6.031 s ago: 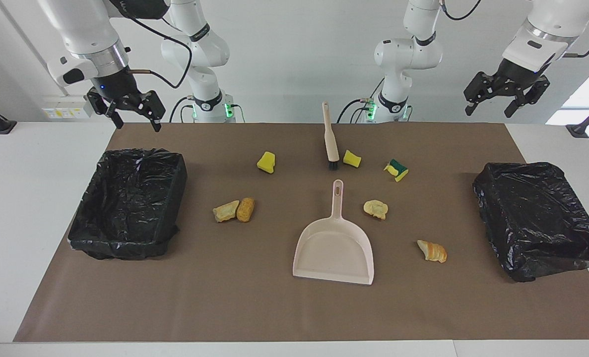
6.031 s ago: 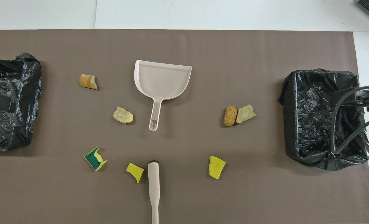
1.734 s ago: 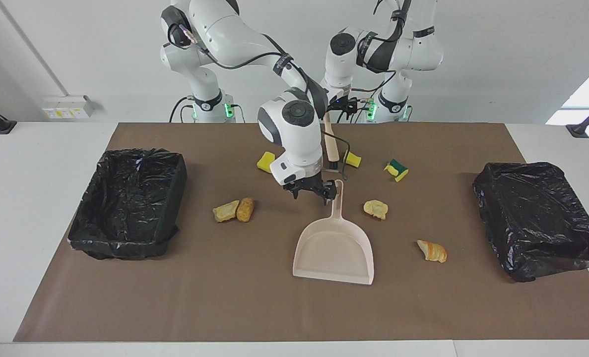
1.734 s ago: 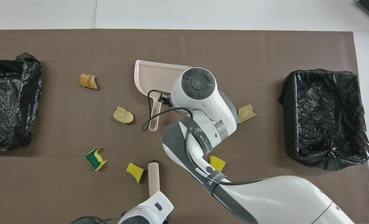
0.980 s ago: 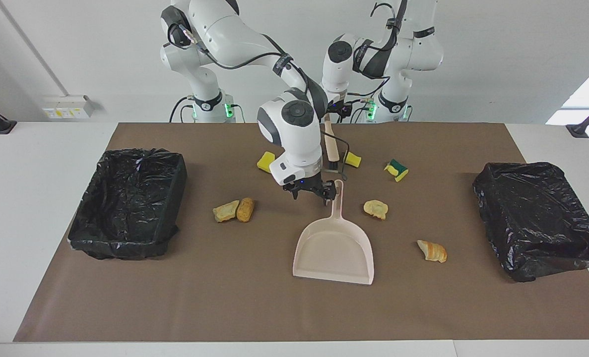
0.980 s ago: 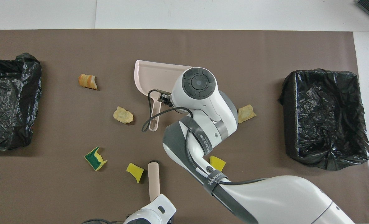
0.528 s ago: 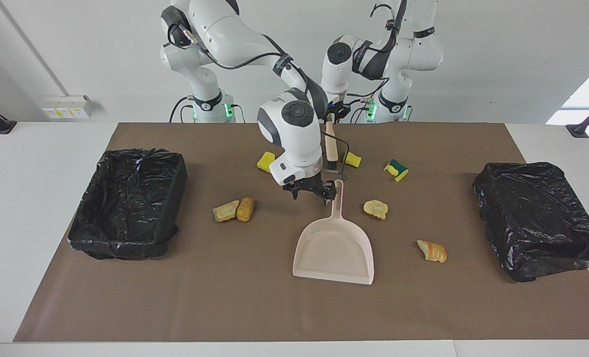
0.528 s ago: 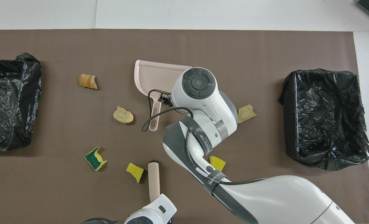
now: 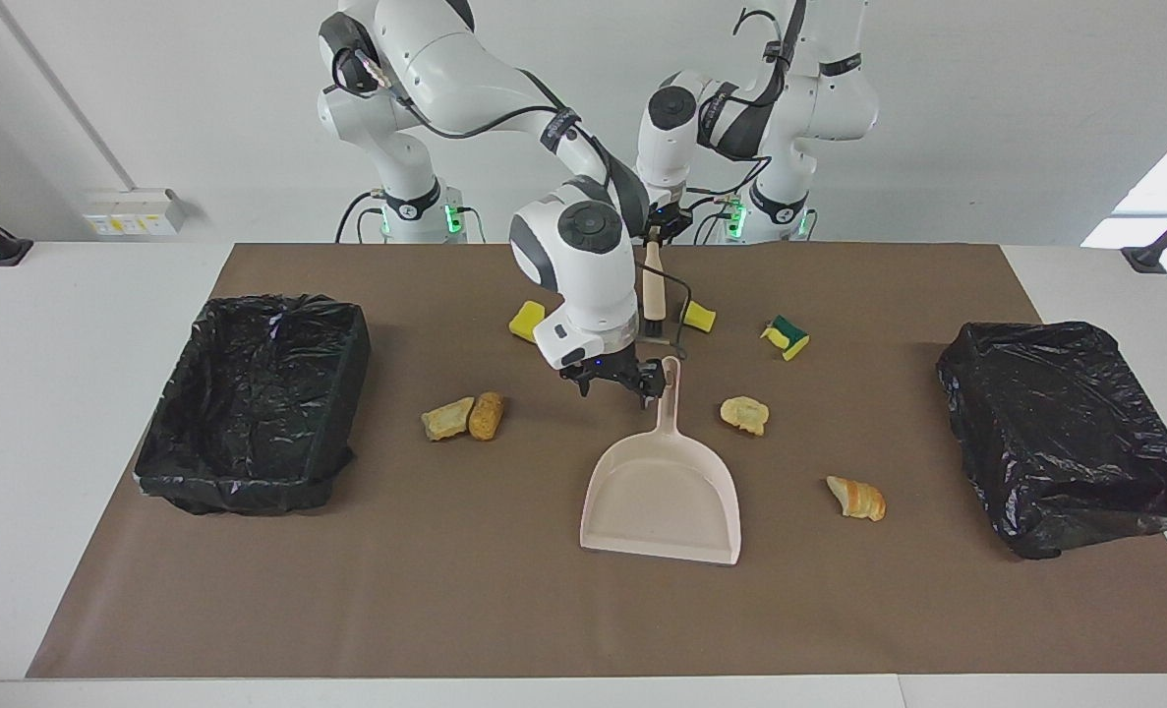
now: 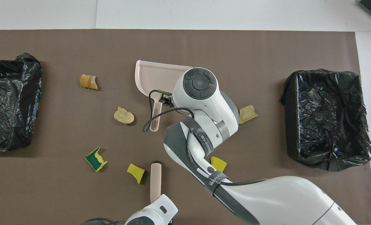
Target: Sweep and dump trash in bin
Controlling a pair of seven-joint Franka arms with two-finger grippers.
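Note:
The pink dustpan lies flat mid-mat, with its handle toward the robots. My right gripper is open and low beside that handle, toward the right arm's end; in the overhead view the wrist hides it. My left gripper is shut on the top of the beige brush, whose bristles rest on the mat. The trash lies around them: yellow sponge pieces, a green-backed piece, and bread chunks.
An open black-lined bin stands at the right arm's end of the mat. A second black-bagged bin stands at the left arm's end. The right arm stretches over the mat's middle and hides one bread chunk from above.
Both arms came in from their raised rest positions. In the last second the left gripper closed on the brush handle and the brush tilted slightly. The right gripper stayed beside the dustpan handle.

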